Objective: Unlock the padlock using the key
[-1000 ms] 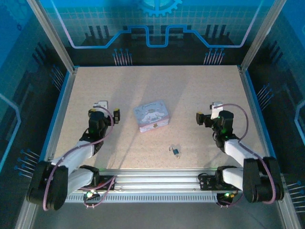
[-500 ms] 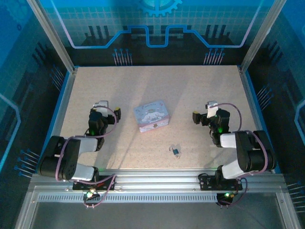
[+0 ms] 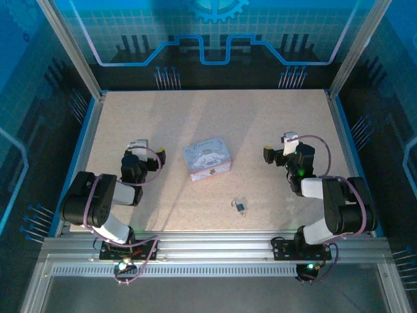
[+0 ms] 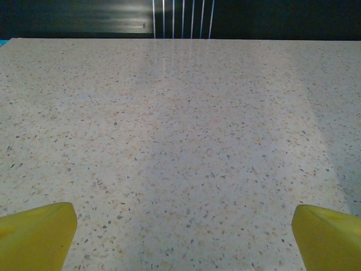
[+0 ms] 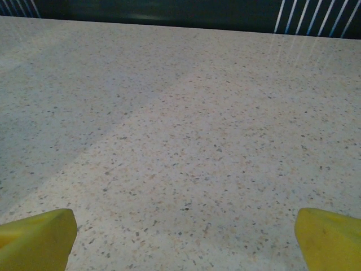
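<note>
Near table (image 3: 195, 117) front: padlock (image 3: 240, 207) lying loose | left hand (image 4: 183, 240) spread | right hand (image 5: 183, 240) spread

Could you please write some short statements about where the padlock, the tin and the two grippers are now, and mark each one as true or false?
1. The padlock lies on the table, nearer to the arm bases than the pastel tin. True.
2. The left gripper is shut on the padlock. False: it is open and empty, with bare table between its fingers.
3. Seen from above, the pastel tin lies between the two grippers. True.
4. The right gripper rests on the lid of the pastel tin. False: it is open over bare table, apart from the tin.
</note>
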Controlling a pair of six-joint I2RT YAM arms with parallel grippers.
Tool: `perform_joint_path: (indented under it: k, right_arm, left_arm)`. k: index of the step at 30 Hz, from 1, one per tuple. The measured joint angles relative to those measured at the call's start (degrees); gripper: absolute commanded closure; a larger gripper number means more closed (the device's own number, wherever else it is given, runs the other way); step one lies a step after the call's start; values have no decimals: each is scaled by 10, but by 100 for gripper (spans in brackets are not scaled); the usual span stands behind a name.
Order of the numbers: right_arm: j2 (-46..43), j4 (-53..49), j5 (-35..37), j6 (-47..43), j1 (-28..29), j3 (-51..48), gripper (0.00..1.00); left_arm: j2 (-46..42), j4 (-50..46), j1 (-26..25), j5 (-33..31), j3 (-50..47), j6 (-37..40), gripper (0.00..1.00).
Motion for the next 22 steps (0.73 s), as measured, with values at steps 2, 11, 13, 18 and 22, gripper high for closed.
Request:
perform_joint_path:
  k: [2,11,13,18,22]
  right_arm:
    - [2,-4,15,-3,6,3,0]
    - [2,-12,44,-7,15,5,0]
    - [2,-12,45,-7,15,5,0]
    - [2,-14,45,-7,15,6,0]
    - [2,-14,45,-7,15,6,0]
  left_arm:
    - [0,-37,7,6,26,-4,1]
    - [-3,-83,17,11,51,-17,1]
    - [-3,-87,17,11,51,-17,1]
    - [-3,-90,17,11,51,-17,1]
    - [-3,-90,17,11,51,-17,1]
